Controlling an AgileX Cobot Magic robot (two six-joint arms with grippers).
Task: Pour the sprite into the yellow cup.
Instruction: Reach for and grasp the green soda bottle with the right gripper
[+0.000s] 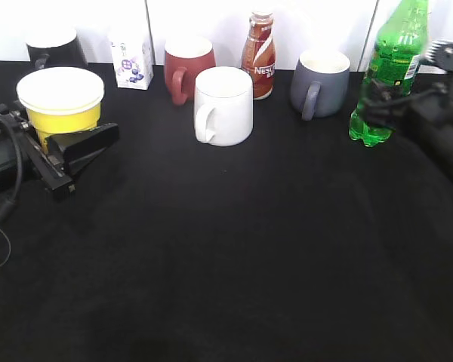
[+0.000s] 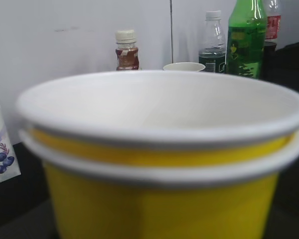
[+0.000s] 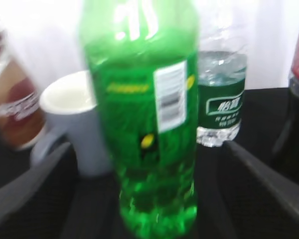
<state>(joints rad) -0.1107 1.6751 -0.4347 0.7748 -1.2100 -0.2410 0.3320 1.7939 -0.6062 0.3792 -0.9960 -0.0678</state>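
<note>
The yellow cup (image 1: 60, 113), white-rimmed and looking like two stacked cups, is at the far left between the fingers of my left gripper (image 1: 75, 134). It fills the left wrist view (image 2: 159, 199), hiding the jaws; the gripper appears shut on it. The sprite (image 1: 389, 68), a tall green bottle, stands upright at the back right. It also shows in the left wrist view (image 2: 246, 37). In the right wrist view the sprite (image 3: 144, 124) stands between the wide-open fingers of my right gripper (image 3: 149, 194), with gaps on both sides.
A white mug (image 1: 225, 105) stands in the middle. Behind it are a red mug (image 1: 187, 68), a brown Nestle bottle (image 1: 258, 56), a grey mug (image 1: 321, 83), a black mug (image 1: 54, 49) and a small carton (image 1: 132, 60). A clear bottle (image 3: 220, 99) stands behind the sprite.
</note>
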